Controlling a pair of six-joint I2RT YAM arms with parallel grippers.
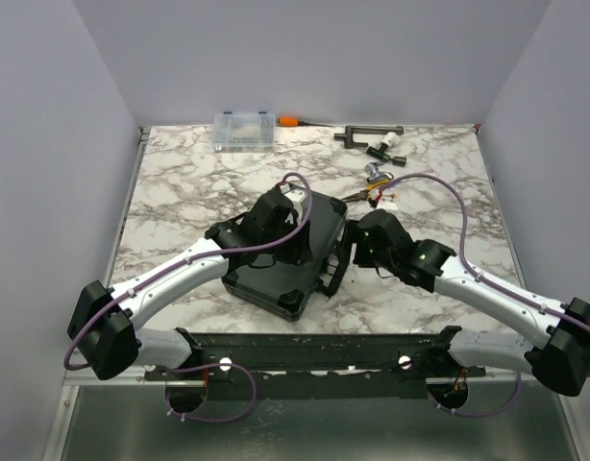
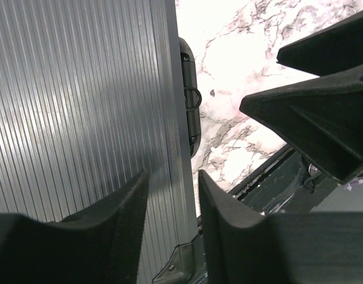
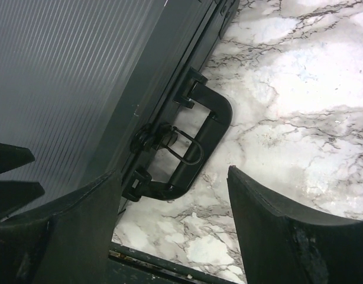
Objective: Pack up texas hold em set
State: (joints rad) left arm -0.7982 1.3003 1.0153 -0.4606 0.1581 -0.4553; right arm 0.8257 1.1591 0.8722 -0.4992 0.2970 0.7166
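Note:
The black hard case lies closed on the marble table, its ribbed lid up. Its lid fills part of the left wrist view and the right wrist view. The case handle lies flat on the table on the case's right side; it also shows in the left wrist view. My left gripper hovers over the lid's right edge, jaws slightly apart and empty. My right gripper is open and empty beside the handle. Card decks, chip rolls and discs are out of view.
A small clear organiser box stands at the back, an orange-handled tool beside it. A black T-shaped tool and small pliers lie at the back right. A black rail runs along the near table edge.

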